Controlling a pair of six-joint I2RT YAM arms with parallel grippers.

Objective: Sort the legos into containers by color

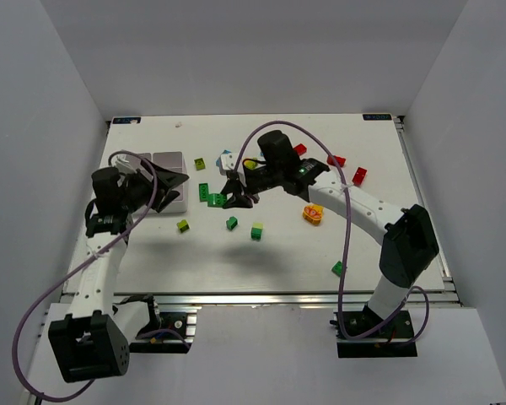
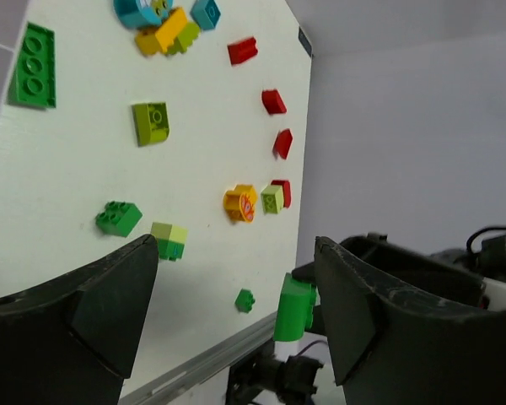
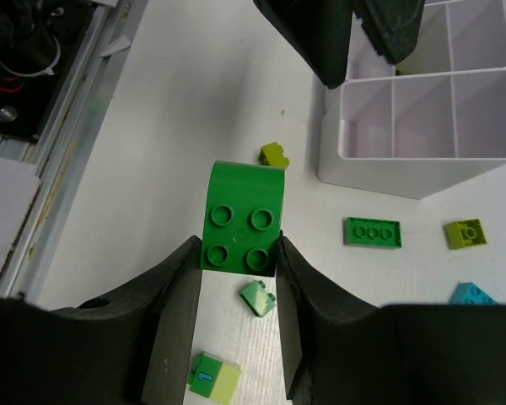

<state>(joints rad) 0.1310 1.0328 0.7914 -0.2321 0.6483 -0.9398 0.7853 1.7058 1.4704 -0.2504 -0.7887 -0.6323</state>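
My right gripper (image 1: 234, 199) is shut on a green four-stud brick (image 1: 217, 200), held above the table just right of the white tray (image 1: 170, 159). In the right wrist view the brick (image 3: 243, 218) sits clamped between the fingers (image 3: 173, 304), with the tray (image 3: 422, 126) at the upper right. My left gripper (image 1: 175, 186) is open and empty over the tray's right side. In its own view (image 2: 236, 253) the held green brick (image 2: 297, 308) shows beside its right finger. Loose legos lie across the table: a green plate (image 1: 204, 191), lime bricks (image 1: 183, 225), red bricks (image 1: 336, 160).
A green brick (image 1: 232, 223) and a green-lime brick (image 1: 257, 230) lie below the right gripper. An orange piece (image 1: 313, 213) and a small green brick (image 1: 337, 268) lie to the right. Cyan and yellow pieces (image 1: 236, 160) cluster at the back.
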